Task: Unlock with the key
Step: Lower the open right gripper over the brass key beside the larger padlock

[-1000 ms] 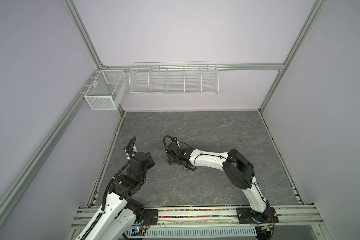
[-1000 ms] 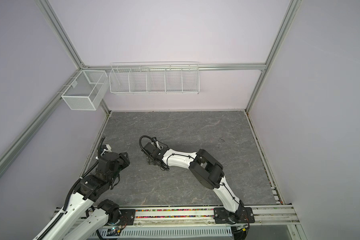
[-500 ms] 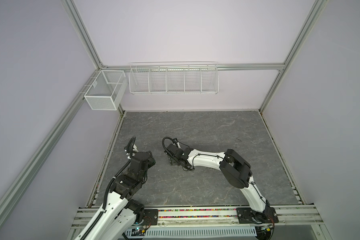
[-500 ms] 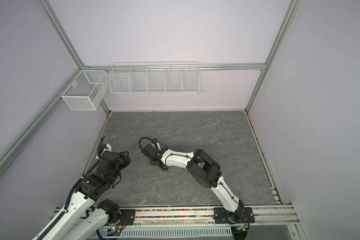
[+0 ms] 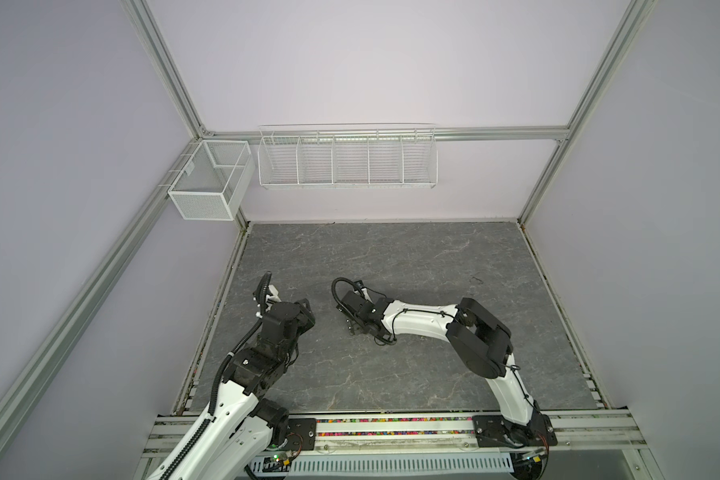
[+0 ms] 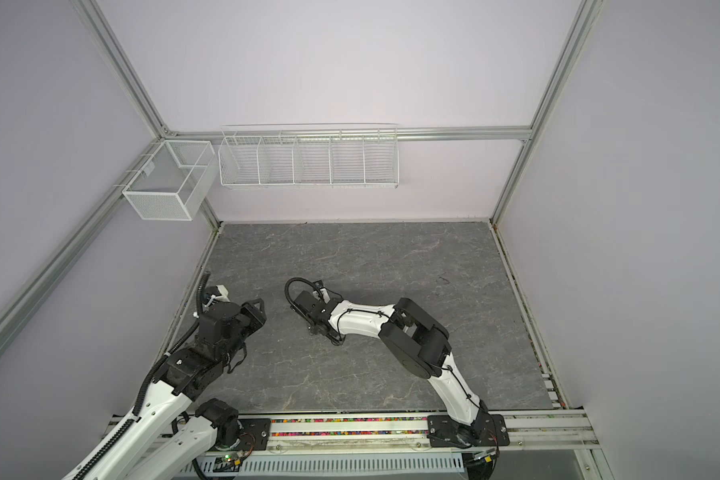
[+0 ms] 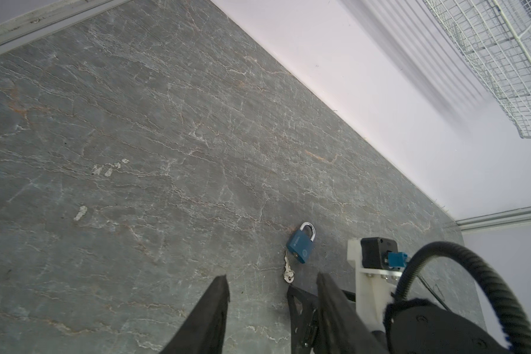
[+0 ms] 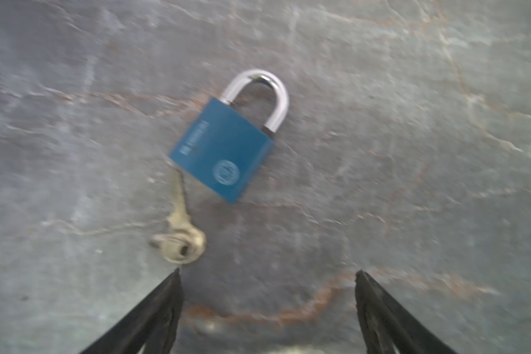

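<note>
A blue padlock point(image 8: 224, 147) with a silver shackle lies flat on the grey stone table point(image 8: 411, 92). The pale metal key point(image 8: 180, 233) lies beside it, its tip at the lock's lower corner. My right gripper point(image 8: 267, 272) hangs open just short of both, one fingertip close to the key's head, holding nothing. In the left wrist view the padlock point(image 7: 301, 245) and key point(image 7: 288, 271) lie just beyond my open, empty left gripper point(image 7: 272, 277). In both top views the right gripper point(image 5: 356, 326) covers the lock and key; the left gripper point(image 5: 304, 311) is to its left.
A white wire basket point(image 5: 211, 187) hangs on the left wall and a long divided wire rack point(image 5: 348, 160) on the back wall. An aluminium rail point(image 5: 391, 428) runs along the front edge. A small dark mark point(image 5: 476, 280) is on the table's right side.
The right arm has shifted slightly over the padlock and its wrist view is blurred. The left arm has barely moved. Both grippers stand as wide as before.
</note>
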`<state>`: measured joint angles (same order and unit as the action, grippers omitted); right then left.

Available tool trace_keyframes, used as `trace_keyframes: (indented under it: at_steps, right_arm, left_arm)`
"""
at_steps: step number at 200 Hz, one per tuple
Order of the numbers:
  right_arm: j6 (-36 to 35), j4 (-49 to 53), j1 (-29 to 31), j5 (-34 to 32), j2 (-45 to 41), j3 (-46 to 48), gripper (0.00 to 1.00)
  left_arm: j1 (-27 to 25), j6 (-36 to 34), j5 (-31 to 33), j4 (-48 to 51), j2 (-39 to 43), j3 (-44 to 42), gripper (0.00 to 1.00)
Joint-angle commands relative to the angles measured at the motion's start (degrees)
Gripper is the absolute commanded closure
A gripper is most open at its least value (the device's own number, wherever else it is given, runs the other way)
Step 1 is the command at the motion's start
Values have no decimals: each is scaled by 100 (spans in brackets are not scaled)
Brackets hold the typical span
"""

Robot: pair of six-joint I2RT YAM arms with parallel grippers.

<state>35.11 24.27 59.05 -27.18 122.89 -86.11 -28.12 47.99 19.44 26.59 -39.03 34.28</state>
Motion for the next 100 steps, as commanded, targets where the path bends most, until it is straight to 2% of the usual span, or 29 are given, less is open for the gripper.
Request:
trace_keyframes:
  at_steps: [1, 39, 100]
  right_arm:
    - [-74, 125, -89, -64, -323, 213, 11]
    - [-89, 3, -19, 370, -431, 141, 11]
    - [250, 199, 0, 147, 237, -722, 11]
  left_arm:
    - [43, 66, -70, -100, -17, -62, 53]
    - [43, 22, -14, -101, 9, -62, 53]
    - [39, -310, 52, 31, 5, 69, 51]
